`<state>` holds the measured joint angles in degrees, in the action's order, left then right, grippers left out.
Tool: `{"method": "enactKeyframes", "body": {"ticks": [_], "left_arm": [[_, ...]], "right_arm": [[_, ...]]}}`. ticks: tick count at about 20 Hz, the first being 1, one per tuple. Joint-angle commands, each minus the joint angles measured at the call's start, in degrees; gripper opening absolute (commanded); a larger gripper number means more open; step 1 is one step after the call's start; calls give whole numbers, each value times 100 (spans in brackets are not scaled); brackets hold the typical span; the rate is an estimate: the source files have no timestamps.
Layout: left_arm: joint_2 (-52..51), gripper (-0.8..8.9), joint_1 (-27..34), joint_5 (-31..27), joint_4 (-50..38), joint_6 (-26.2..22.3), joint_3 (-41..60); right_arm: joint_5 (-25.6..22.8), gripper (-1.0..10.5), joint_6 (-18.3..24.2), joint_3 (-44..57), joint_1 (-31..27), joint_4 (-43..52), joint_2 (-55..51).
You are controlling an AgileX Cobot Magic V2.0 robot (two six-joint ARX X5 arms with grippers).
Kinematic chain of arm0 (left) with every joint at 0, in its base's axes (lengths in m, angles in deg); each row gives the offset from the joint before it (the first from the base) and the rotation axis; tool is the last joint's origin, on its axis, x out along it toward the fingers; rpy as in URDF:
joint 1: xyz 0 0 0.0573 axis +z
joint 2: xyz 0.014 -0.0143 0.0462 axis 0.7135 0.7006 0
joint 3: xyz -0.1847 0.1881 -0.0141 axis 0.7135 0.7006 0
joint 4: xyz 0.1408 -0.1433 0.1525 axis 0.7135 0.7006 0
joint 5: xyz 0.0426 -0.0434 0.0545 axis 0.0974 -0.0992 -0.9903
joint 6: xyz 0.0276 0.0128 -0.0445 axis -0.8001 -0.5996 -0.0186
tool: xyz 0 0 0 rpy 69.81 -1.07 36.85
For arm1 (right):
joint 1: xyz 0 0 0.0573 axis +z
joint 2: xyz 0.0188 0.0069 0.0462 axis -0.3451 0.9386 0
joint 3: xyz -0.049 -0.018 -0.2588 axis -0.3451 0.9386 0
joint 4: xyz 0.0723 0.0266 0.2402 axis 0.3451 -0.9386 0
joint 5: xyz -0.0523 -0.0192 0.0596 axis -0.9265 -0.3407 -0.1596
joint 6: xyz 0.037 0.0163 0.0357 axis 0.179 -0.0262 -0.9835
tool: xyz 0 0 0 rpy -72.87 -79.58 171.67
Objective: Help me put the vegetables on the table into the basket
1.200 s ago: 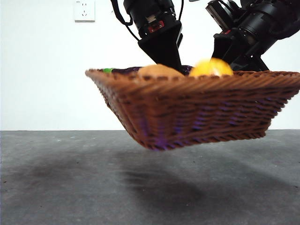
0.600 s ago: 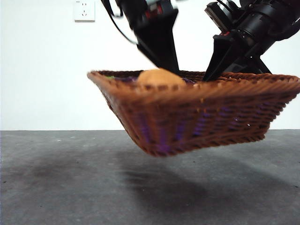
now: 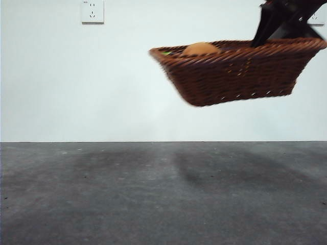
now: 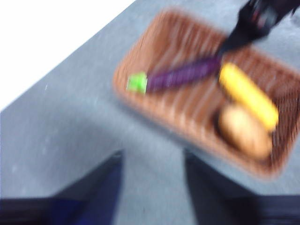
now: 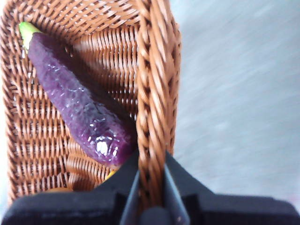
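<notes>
The wicker basket [image 3: 240, 76] hangs in the air, high on the right of the front view, well clear of the table [image 3: 153, 194]. My right gripper [image 3: 265, 33] is shut on its braided rim [image 5: 157, 70], one jaw inside and one outside. In the basket lie the purple eggplant [image 5: 79, 103], the yellow vegetable [image 4: 248, 96] and the orange-brown potato [image 4: 243, 131]. The potato's top [image 3: 200, 49] shows above the rim. My left gripper [image 4: 152, 187] is open and holds nothing, hovering above and off to one side of the basket; its view is blurred.
A white wall with a socket [image 3: 92, 11] stands behind the table. The basket's faint shadow [image 3: 214, 163] falls on the grey surface.
The basket has risen and shifted right in the front view. The arm that stood over its middle has left that view. The yellow vegetable no longer shows above the rim.
</notes>
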<state>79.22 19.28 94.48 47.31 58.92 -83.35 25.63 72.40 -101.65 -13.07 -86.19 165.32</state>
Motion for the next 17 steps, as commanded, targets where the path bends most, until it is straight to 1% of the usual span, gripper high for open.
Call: {"method": "enactKeyframes", "body": {"ticks": [1,2,5,7,10,14,17], "left_arm": [[-109,-8,160,28,205,83,4],[-157,-8,212,28,291,83,4],[-269,-8,234,26,334,136,4],[-295,-8,234,22,339,142,4],[-299,-8,234,20,387,142,4],[-299,-8,234,20,385,144,4],[-297,-8,234,17,385,168,4]], "right_arm": [[-22,-10,116,-184,-304,-48,2],[-46,-10,118,-179,-483,-57,9],[-426,-10,402,-177,-828,-219,208],[-448,-10,542,-177,-962,-291,535],[-501,-10,586,-177,-1021,-162,1139],[-793,-10,680,-177,-1025,7,1849],[-855,-10,710,-177,-1025,138,2221]]}}
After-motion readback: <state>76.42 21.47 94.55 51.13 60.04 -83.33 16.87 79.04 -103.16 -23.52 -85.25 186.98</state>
